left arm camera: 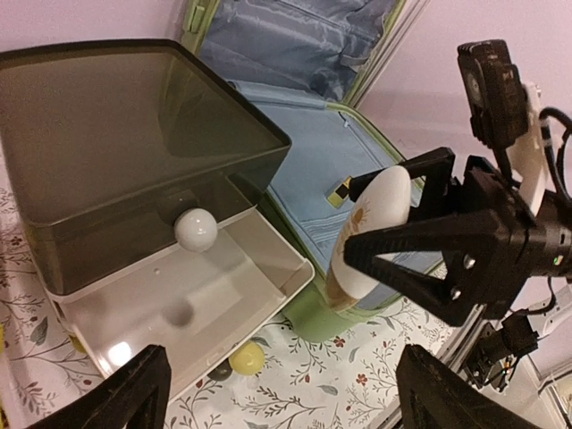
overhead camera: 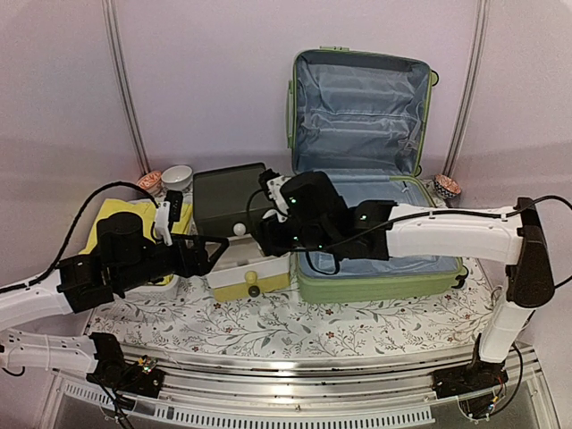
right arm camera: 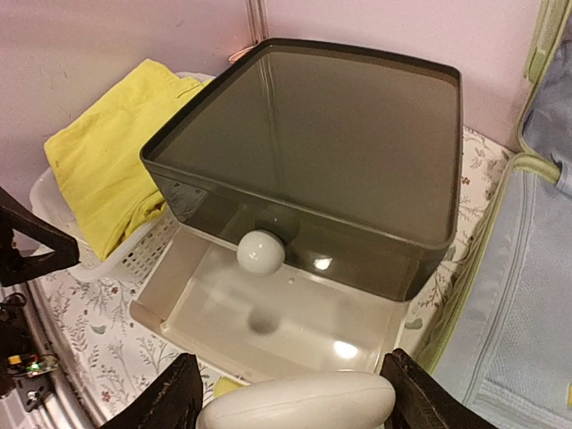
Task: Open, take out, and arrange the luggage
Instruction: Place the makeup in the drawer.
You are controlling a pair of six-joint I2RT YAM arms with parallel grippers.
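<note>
My right gripper (right arm camera: 295, 398) clamps a smooth white oval object (left arm camera: 368, 234) by the dark-lidded white drawer box (overhead camera: 229, 200); my left gripper (left arm camera: 286, 393) hangs spread and empty. The large light-green hard-shell suitcase (overhead camera: 380, 288) lies open just beside the box, lid upright.

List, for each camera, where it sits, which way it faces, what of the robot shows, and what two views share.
Top external: above and behind the robot, looking down at the open luggage and drawer box; both arms show.
Left wrist: raised beside the box, facing the luggage and the right gripper clamping a white dish; own open left gripper at bottom.
Right wrist: above the box's open drawer, looking down; own fingers and the dish at bottom.
Shared: both wrist views show the dark lid's white knob.
</note>
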